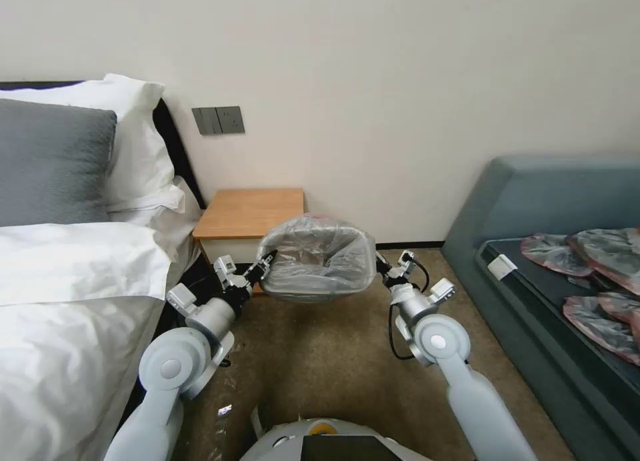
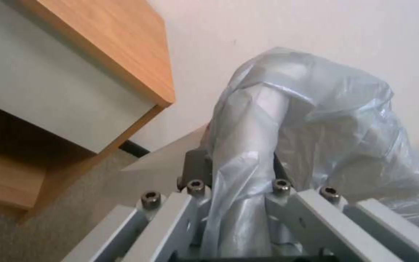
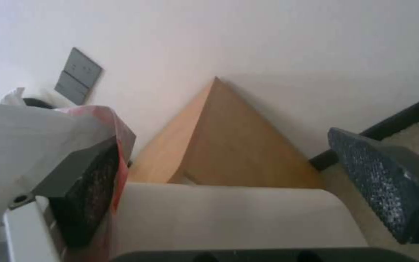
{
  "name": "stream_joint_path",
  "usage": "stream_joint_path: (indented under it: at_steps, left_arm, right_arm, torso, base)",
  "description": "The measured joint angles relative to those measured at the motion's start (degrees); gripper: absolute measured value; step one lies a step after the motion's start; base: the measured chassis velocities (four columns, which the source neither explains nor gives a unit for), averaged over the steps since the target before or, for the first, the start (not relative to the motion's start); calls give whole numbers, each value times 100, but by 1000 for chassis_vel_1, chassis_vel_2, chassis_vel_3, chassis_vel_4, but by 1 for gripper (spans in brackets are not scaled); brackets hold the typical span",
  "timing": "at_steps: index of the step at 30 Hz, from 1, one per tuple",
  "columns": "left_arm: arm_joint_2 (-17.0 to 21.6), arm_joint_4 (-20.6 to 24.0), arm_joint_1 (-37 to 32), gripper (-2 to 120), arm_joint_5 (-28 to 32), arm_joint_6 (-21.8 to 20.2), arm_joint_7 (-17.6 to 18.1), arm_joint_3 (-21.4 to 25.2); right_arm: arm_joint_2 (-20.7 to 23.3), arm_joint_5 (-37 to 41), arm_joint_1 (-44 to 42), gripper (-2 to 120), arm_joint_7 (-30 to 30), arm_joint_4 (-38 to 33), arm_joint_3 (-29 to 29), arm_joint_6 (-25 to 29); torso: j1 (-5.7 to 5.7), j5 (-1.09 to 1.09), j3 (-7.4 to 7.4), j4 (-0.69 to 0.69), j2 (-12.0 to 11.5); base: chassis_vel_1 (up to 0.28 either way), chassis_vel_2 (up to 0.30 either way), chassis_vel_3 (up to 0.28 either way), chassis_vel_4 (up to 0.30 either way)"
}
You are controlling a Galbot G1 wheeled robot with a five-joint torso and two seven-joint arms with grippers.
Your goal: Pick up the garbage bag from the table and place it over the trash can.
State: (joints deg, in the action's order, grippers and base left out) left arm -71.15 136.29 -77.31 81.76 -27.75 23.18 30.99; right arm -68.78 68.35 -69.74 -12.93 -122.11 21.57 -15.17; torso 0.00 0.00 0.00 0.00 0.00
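Both my arms reach forward over the carpet. My left gripper is clamped on the garbage bag, which is draped over the trash can between them. My right gripper sits at the opposite rim, jaws apart. Beyond stands the table, against the wall.
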Motion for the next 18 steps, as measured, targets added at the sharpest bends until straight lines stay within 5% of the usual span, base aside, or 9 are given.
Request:
stream_joint_path:
  at_steps: [13, 18]
  left_arm:
    - [-75, -426, -35, 5, -58, -82, -93, -86]
    - [-98, -606, -45, 5, -36, -132, -200, -92]
  right_arm:
    - [-36, 325, -25, 100, 7, -219, -4, 8]
    - [-53, 1004, -48, 100, 10, -325, 52, 17]
  torso:
    - [0, 0, 0, 0, 0]
    - [0, 0, 0, 0, 0]
  base:
    - [0, 0, 0, 0]
    - [0, 0, 0, 0]
